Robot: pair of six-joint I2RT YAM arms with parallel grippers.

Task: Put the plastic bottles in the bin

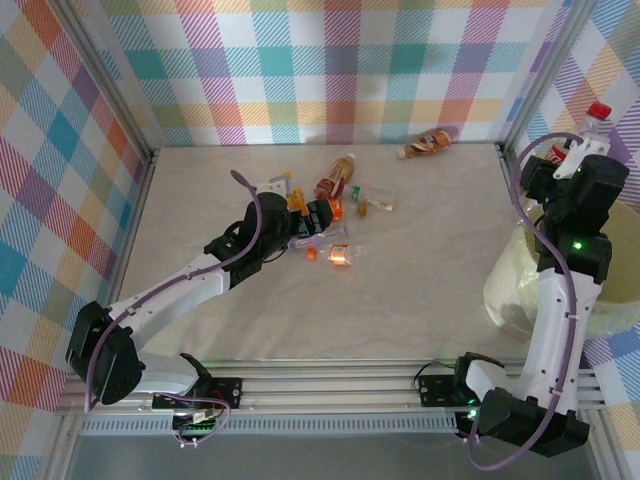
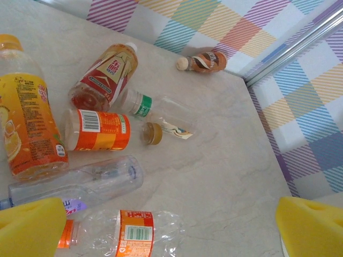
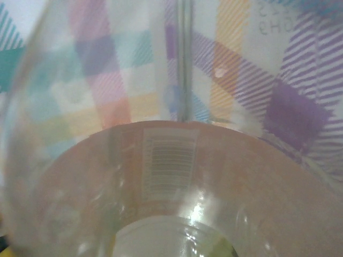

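Several plastic bottles (image 1: pixel 335 195) lie in a cluster at mid-table. My left gripper (image 1: pixel 303 222) hovers over them, open and empty. In the left wrist view its yellow pads (image 2: pixel 29 227) frame a crushed clear bottle with an orange label (image 2: pixel 131 233). Beyond that bottle lie a clear bottle (image 2: pixel 75 184), an orange-labelled one (image 2: pixel 99 130), a red-labelled tea bottle (image 2: pixel 104 75) and an orange juice bottle (image 2: pixel 27 123). My right gripper (image 1: pixel 572 160) is raised at the right, above the cream bin (image 1: pixel 515 290). It is shut on a clear bottle with a red cap (image 1: pixel 590 128), whose label (image 3: pixel 166 166) sits close to the right wrist camera.
A brown bottle (image 1: pixel 428 145) lies alone by the back wall. Checked walls close in the table on three sides, with a metal corner post (image 2: pixel 300 48) at the back right. Bare tabletop (image 1: pixel 420 290) runs between the cluster and the bin.
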